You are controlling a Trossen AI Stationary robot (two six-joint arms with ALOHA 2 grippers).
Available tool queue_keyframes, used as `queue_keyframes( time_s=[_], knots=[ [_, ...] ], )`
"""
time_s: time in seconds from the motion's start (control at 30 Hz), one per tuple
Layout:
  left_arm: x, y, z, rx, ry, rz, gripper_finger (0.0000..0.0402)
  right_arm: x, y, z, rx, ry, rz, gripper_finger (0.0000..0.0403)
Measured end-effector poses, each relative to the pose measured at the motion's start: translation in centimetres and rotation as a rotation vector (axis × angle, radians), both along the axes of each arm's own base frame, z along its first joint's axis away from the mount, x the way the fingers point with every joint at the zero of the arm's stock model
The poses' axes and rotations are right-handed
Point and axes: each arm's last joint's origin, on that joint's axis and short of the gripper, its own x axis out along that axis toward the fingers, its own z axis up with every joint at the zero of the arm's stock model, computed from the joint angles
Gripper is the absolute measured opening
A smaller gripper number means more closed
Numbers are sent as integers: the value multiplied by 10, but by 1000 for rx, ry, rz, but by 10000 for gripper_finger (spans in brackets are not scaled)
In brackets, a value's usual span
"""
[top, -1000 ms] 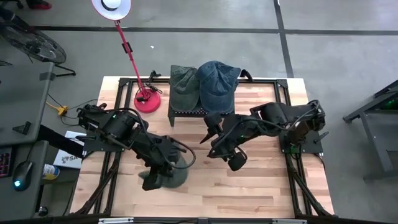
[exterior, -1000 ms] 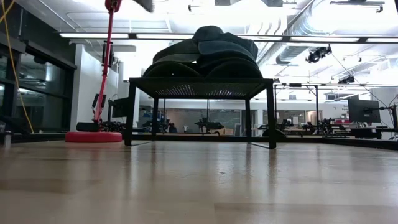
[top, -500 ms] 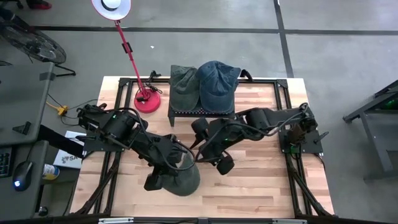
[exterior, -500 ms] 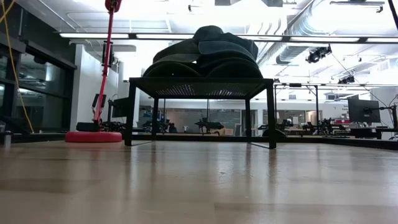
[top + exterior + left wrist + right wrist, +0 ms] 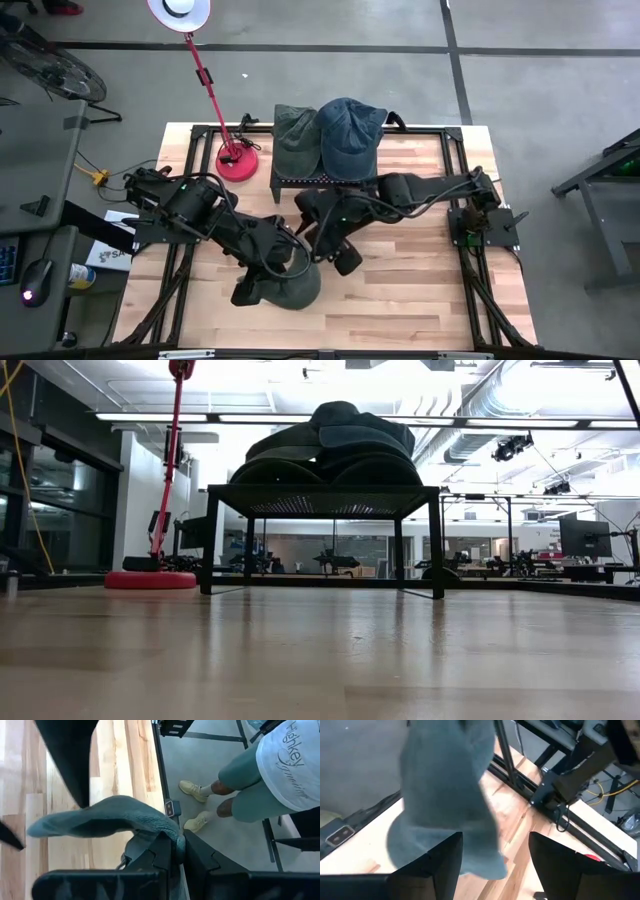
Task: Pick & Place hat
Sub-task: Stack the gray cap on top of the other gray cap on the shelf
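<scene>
Grey-green soft fabric hat (image 5: 290,283): my left gripper (image 5: 175,851) is pinching its brim above the wooden counter (image 5: 420,290); my right gripper (image 5: 495,865), spread, has been closing in for handover.

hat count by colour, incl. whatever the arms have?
Green hats: 2, one on the black rack at, one pinched by the left end effector at
Blue denim hats: 1, on the rack
Total: 3 hats
The right end effector is open beside the held hat.
</scene>
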Motion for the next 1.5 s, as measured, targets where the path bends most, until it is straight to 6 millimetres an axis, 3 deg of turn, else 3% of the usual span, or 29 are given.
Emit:
queue_keyframes(
  time_s=[0.2, 0.37, 0.67, 1.03, 1.27, 1.5],
  knots=[
    [-1, 1, -1, 23, 5, 16, 22, -5, -12, -8, 18, 126, -90, 221],
    [-1, 1, -1, 38, -2, 2, 22, -12, -32, -20, 180, 345, -112, 221],
    [-2, 3, 0, 125, -42, -18, 22, -2, -47, -60, 360, 481, -89, 221],
    [-6, 8, -2, 231, -40, 0, 22, 14, -42, -90, 504, 435, -52, 220],
    [-6, 9, -2, 276, -60, -11, 22, 18, -46, -103, 504, 407, -164, 220],
    [-8, 12, 0, 329, -78, -22, 22, 17, -48, -102, 520, 395, -164, 220]
  ],
)
